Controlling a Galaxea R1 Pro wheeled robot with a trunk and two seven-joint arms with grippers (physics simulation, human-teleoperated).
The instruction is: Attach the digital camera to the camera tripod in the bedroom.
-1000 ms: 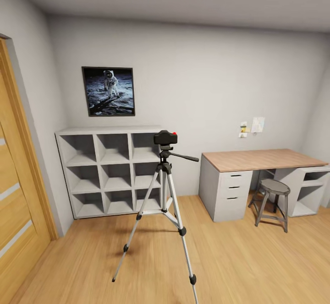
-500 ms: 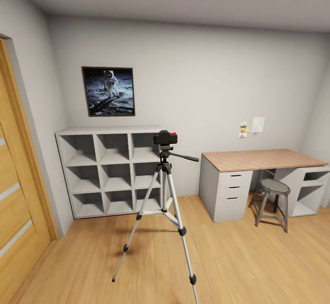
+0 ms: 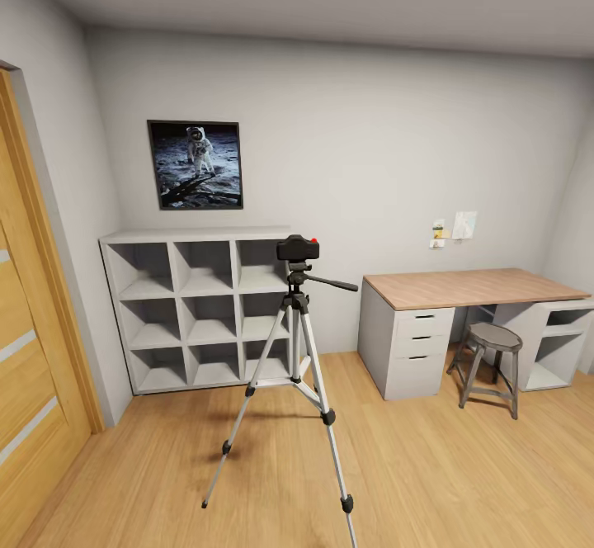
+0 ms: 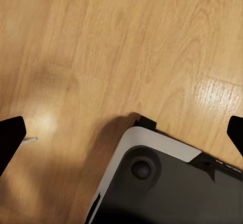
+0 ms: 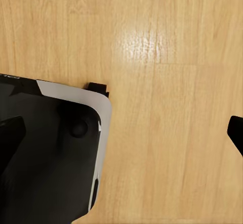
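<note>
And here is the bedroom, with the camera tripod (image 3: 293, 366) standing on the light wood plank floor (image 3: 429, 465) out in the open middle, its three slim silver legs splaying down to black feet. The digital camera (image 3: 298, 248), a small black box with a bright red button, is sitting right on top of the tripod's black head, and the long black pan handle is sticking out toward the desk.

Behind it, a white cube shelf (image 3: 198, 309) is lining the back wall under a framed astronaut poster (image 3: 195, 164). A wood-topped white desk (image 3: 462, 317) is filling the far corner, with a grey round-seated metal stool (image 3: 491, 362) tucked at its front edge. A wooden door (image 3: 29, 383) is running along the near side wall.

Down low, the left gripper (image 4: 121, 133) is hanging spread wide over glossy planks, its dark fingertips (image 4: 10, 135) at the frame's sides, above the robot's rounded black-and-white base (image 4: 152, 183). The right gripper (image 5: 121, 130) is likewise splayed apart, holding nothing.
</note>
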